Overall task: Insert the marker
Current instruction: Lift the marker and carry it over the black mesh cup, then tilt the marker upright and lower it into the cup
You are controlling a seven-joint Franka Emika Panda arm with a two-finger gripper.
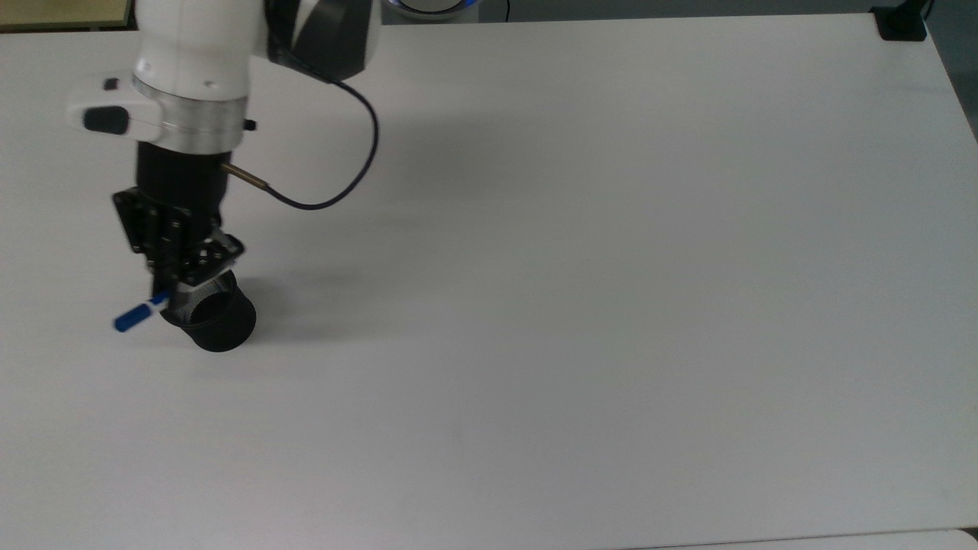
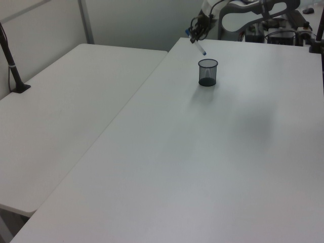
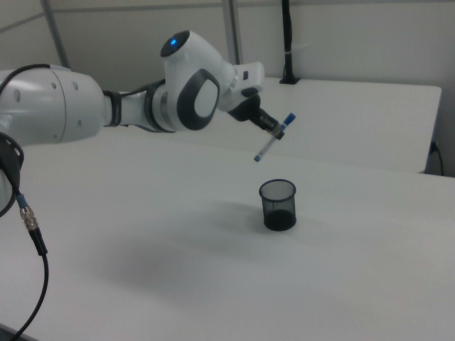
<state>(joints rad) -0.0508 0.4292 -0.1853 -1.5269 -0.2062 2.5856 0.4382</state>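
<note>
My gripper (image 1: 171,281) is shut on the marker (image 1: 134,316) and holds it in the air, tilted, over the black mesh cup (image 1: 220,327). In the right view the gripper (image 3: 276,130) grips the white barrel near its blue cap, and the marker (image 3: 266,145) slants down toward the right view's left, its lower blue tip a little above the rim of the cup (image 3: 277,206). In the left view the marker (image 2: 201,47) hangs from the gripper (image 2: 195,36) just above the cup (image 2: 207,73). The gripper hides part of the cup's rim in the top view.
The cup stands upright on a wide white table (image 1: 581,305). A dark cable (image 1: 344,187) loops from the wrist. A black clamp (image 1: 901,23) sits at the far corner. A second white table (image 2: 66,111) with a black post (image 2: 11,58) lies alongside.
</note>
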